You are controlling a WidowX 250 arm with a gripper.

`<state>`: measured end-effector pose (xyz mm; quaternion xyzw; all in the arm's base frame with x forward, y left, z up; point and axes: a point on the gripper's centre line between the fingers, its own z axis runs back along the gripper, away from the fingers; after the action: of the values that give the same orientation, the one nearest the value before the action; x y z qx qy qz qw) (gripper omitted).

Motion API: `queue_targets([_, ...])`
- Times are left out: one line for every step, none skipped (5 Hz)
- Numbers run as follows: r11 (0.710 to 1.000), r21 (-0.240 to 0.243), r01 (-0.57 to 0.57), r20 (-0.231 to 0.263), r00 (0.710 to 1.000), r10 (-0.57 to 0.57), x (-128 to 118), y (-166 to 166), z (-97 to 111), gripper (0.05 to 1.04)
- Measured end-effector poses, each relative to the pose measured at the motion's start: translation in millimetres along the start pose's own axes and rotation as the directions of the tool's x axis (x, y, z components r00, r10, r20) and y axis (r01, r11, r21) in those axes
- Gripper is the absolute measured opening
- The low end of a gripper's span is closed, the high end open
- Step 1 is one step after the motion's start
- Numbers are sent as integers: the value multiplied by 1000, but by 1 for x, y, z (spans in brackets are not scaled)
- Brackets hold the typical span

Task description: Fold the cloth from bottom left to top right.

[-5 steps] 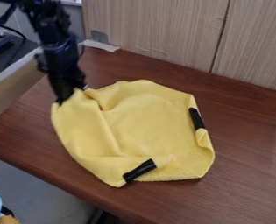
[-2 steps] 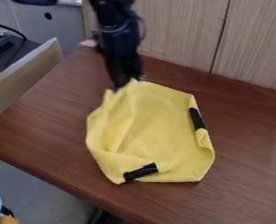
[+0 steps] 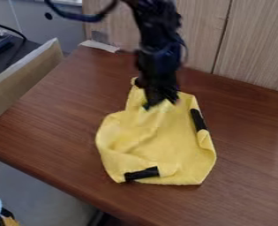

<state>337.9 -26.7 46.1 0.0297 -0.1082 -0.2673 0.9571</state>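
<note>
On the table (image 3: 52,128), nearest my camera, one black strip (image 3: 142,174) lies at the cloth's (image 3: 164,148) near edge; the yellow cloth spreads beyond it, creased and partly folded; a second black strip (image 3: 198,119) runs along the side on my view's right. Farther back, I have the gripper (image 3: 161,104) closed on the cloth, pinching up a bit of it; behind, I see pale tape (image 3: 99,46) and a wood panel (image 3: 203,35).
</note>
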Motion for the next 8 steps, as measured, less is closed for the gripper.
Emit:
queue_targets([999,-15,43,-25,999,-44,5,-19,-19,59])
queue_targets([997,-21,71,-59,996,-72,10,-34,-46,59])
queue_targets([997,-3,83,-84,993,-83,15,-34,-59,59])
queue_targets([999,10,52,-91,995,-51,15,-34,-60,76])
queue_targets([999,24,38,-103,994,-35,8,-37,-59,225])
queue_targets([998,21,65,-90,994,-63,4,-37,-54,468])
queue_targets([994,-11,106,-101,989,-106,1,-38,-51,764])
queue_targets([990,-27,136,-69,988,-137,6,-39,-38,991])
